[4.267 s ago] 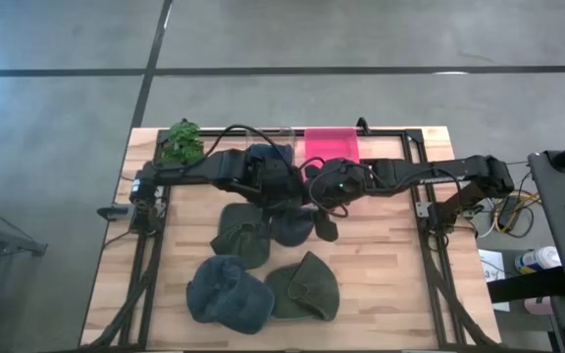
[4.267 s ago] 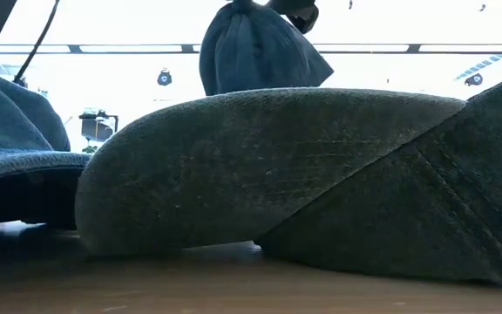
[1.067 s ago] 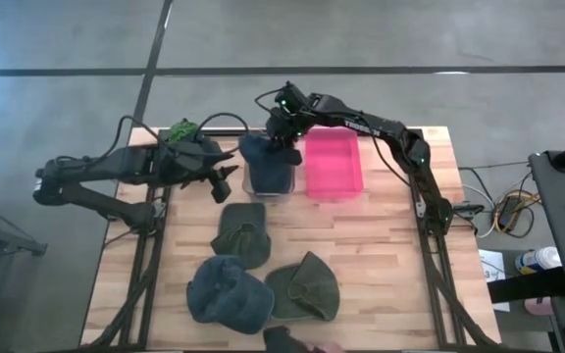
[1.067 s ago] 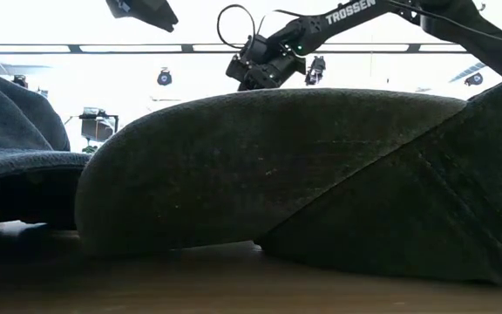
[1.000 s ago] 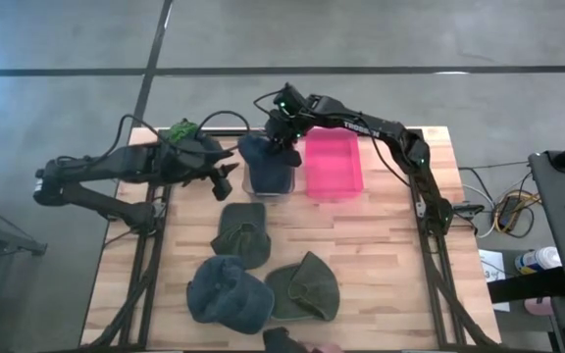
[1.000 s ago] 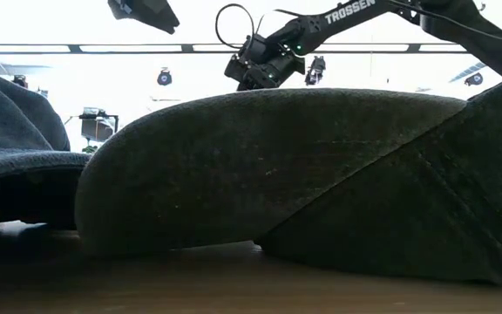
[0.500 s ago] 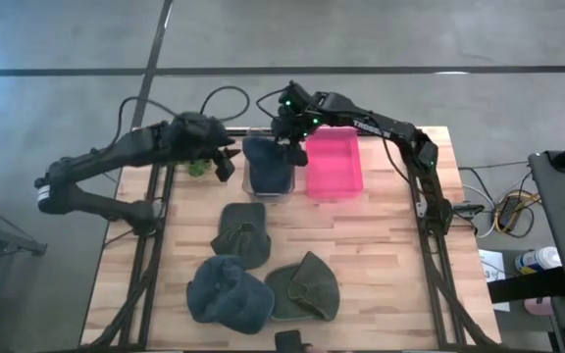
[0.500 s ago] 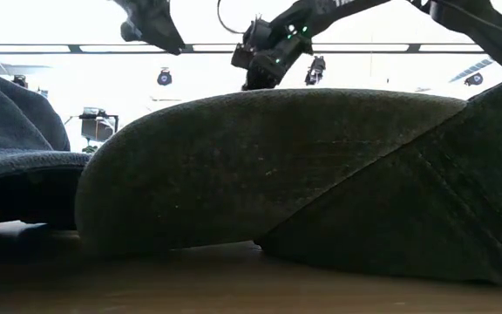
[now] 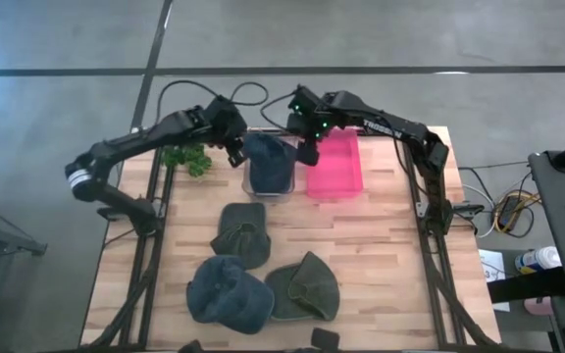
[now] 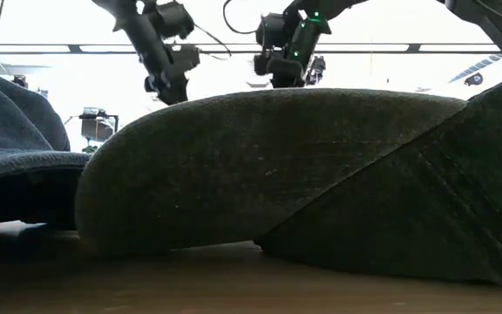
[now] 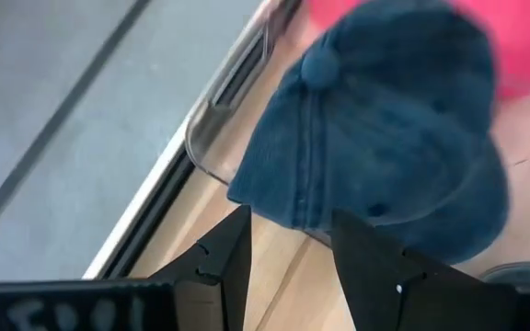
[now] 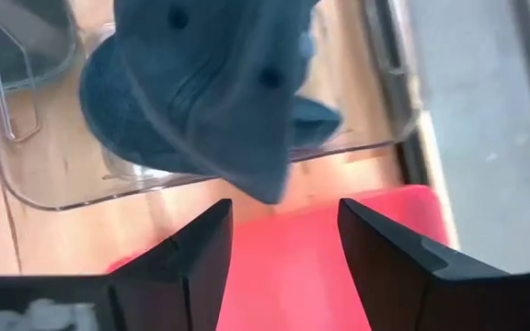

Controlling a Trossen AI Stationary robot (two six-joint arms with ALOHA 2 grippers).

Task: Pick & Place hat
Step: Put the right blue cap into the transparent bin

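Lying in the clear bin [image 9: 268, 184], the blue hat [image 9: 269, 162] is flanked by left end effector [image 9: 235, 157] and right end effector [image 9: 307, 154], both apparently parted, empty.

Both arms are extended toward the far edge of the table, wrists raised and angled inward toward each other. The left gripper [image 9: 233, 152] is held at far centre-left, fingers [image 11: 217, 262] parted with nothing between them. The right gripper [image 9: 307, 152] is held at far centre, just right of the left one, fingers [image 12: 201, 248] likewise parted and empty.
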